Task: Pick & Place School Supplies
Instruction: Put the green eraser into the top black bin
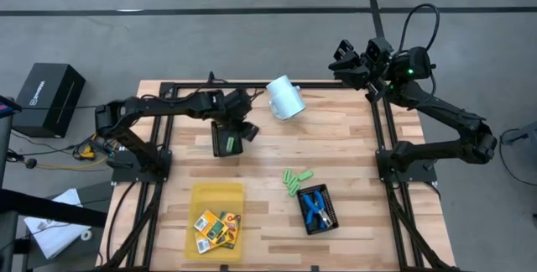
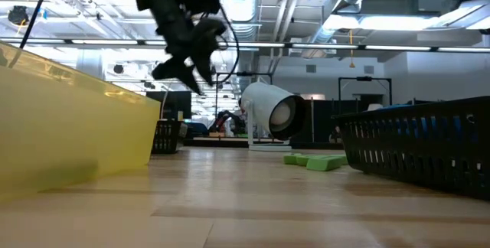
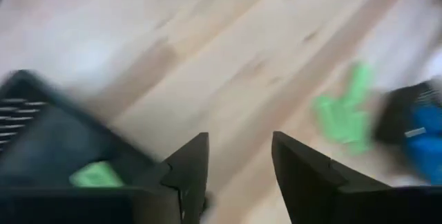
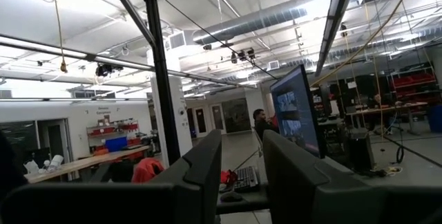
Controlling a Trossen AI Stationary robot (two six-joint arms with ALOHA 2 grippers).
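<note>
The left gripper's (image 3: 238, 162) fingers stood parted and empty above the wood, just beside a small black tray (image 1: 226, 142) with one green piece (image 3: 97, 175) already in it. The remaining green pieces (image 1: 295, 180) lay loose on the table (image 1: 352, 154) near the second black tray (image 1: 319, 209) holding the blue pliers (image 1: 315, 206), while the orange boxes (image 1: 216, 227) sat in the yellow tray (image 1: 216, 195). The likely trouble: the pieces were bunched, so closing on one could nudge or drag its neighbours, or pinch two. The white lamp standing nearby could tip if knocked. The right gripper (image 4: 240, 162), open and empty, waited raised at the far table edge.
</note>
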